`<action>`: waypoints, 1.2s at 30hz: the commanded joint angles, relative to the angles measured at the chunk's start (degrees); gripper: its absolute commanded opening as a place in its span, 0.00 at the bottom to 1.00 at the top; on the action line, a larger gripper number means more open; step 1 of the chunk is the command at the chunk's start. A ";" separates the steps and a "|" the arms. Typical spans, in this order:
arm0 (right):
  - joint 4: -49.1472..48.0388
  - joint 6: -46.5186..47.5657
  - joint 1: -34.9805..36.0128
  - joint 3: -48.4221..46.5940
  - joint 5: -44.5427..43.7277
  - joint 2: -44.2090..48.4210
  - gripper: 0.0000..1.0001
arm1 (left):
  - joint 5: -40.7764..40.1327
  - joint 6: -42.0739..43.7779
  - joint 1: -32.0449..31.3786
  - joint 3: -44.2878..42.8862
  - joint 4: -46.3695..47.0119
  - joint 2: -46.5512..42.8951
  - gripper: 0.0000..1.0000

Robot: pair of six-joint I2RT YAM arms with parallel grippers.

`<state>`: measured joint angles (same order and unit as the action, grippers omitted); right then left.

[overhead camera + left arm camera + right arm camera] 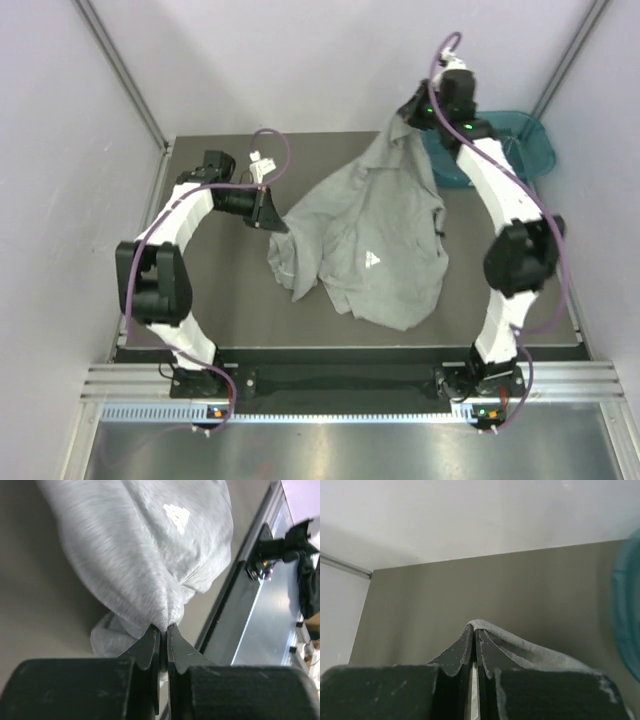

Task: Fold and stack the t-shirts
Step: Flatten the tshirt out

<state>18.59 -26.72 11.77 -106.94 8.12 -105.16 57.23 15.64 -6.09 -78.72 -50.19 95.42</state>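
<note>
Left gripper (pixel 162 628), held low, and right gripper (pixel 475 628), raised far back, each pinch the grey t-shirt (pixel 370 240); only the overhead view shows its whole drape.

Off to my far right, a teal plastic tub (pixel 528 140) sits at the back corner of the dark grey-brown table (pixel 230 300). Pale walls (pixel 300 60) close in around me on three sides. A shiny metal sheet (pixel 350 450) runs along the near edge.

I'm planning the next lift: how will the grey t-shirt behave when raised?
Probably floppy: the t-shirt sags in folds between the left tool and right tool. Likely light, since small pinches of fabric hold it. Its lower hem would probably drag on the table.
</note>
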 commanded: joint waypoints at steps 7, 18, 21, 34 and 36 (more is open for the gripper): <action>-20.26 -13.86 3.35 -26.29 -2.05 -26.99 0.03 | -1.85 -8.84 7.65 -3.45 19.15 12.68 0.30; 12.79 -3.88 6.42 -30.28 -17.16 -23.70 1.00 | -32.27 -18.54 10.66 -17.74 20.34 13.22 0.89; 20.06 2.19 9.14 -12.53 -21.64 -8.81 1.00 | -31.66 -11.97 7.60 -20.52 9.43 9.29 0.88; 19.74 -17.03 18.72 56.99 -26.05 36.51 0.97 | -40.54 3.88 -23.88 10.50 8.34 -11.30 0.80; 16.67 -21.50 19.69 63.93 -23.86 40.02 0.94 | -41.06 3.78 -24.76 15.33 15.34 -11.74 0.79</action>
<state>37.54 -38.87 29.39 -50.24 -16.51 -68.97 19.53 17.34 -31.57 -67.96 -42.33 85.60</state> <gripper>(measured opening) 0.959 0.795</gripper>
